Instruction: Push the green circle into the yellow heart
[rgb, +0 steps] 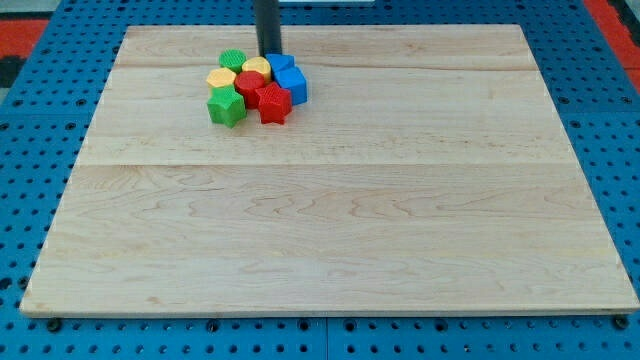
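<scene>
Eight small blocks in one tight cluster in the upper left of the frame, on a pale wooden board (330, 220): two green, two yellow, two red, two blue. Green circle (232, 60) at the cluster's upper left corner, at the back. Green star-like block (226, 106) at the lower left corner, well forward of the circle. Yellow heart (257, 68) just right of the green circle, touching or nearly touching it. Second yellow block (221, 78), shape unclear, directly below the circle. Red block (248, 86) in the middle of the cluster, shape hard to read; red star (273, 103) at the lower edge. Two blue blocks on the right side: one (282, 65) at the back, shape unclear, one (292, 85) in front of it, cube-like.

Around the board, a blue perforated base (40, 150) on all sides, with a strip of red at the top corners of the frame.

My right gripper is the dark rod coming down from the top edge. My tip (270, 52) at the back of the cluster, between the yellow heart and the rear blue block, just right of the heart and close beside both; contact not certain. Green circle off to the tip's left, with the heart between them.
</scene>
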